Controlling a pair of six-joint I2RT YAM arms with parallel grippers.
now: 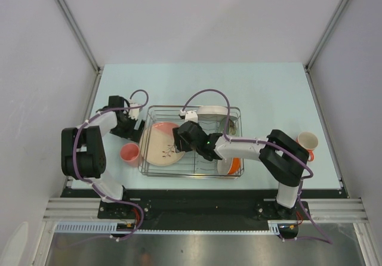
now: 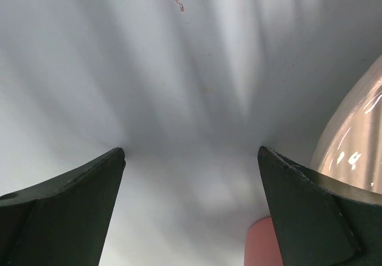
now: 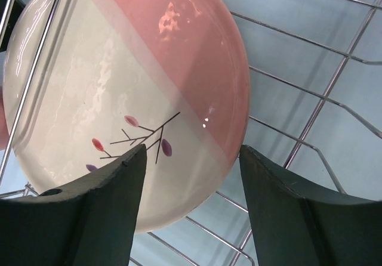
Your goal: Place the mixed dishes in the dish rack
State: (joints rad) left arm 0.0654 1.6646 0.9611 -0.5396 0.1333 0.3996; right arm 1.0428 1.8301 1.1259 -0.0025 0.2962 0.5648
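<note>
The silver wire dish rack (image 1: pixel 197 175) stands mid-table. A round plate (image 1: pixel 160 145), half pink and half white with a twig pattern, lies in its left part, leaning on the left rim. My right gripper (image 1: pixel 178 144) hangs just above the plate's right edge. In the right wrist view its fingers (image 3: pixel 192 152) stand open, with the plate (image 3: pixel 131 69) rim and rack wires (image 3: pixel 310 99) below the gap. My left gripper (image 1: pixel 136 124) is left of the rack, open over bare table (image 2: pixel 191 152). A coral-pink cup (image 1: pixel 130 154) stands just in front of it. An orange bowl (image 1: pixel 231 166) sits in the rack's front right corner.
A white dish (image 1: pixel 210 110) leans at the rack's back rim. A second cup (image 1: pixel 308 142), white inside, stands at the table's right side beside the right arm's elbow. The left wrist view shows the cup (image 2: pixel 262 245) and the plate's rim (image 2: pixel 358 141) at its right edge.
</note>
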